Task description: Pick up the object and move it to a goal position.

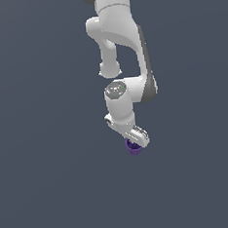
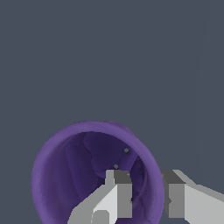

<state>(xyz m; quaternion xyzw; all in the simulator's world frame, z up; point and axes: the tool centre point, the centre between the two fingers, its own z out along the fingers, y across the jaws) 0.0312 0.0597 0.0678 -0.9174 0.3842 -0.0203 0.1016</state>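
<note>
Gripper (image 2: pixel 142 192) fingers straddling purple cup (image 2: pixel 78 175) wall, one inside, one outside, pinching the rim

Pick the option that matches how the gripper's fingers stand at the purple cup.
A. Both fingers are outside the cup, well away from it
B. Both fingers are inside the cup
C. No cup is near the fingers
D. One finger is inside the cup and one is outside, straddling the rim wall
D: in the wrist view one finger sits inside the purple cup and the other outside its wall, so the gripper straddles the rim.
</note>
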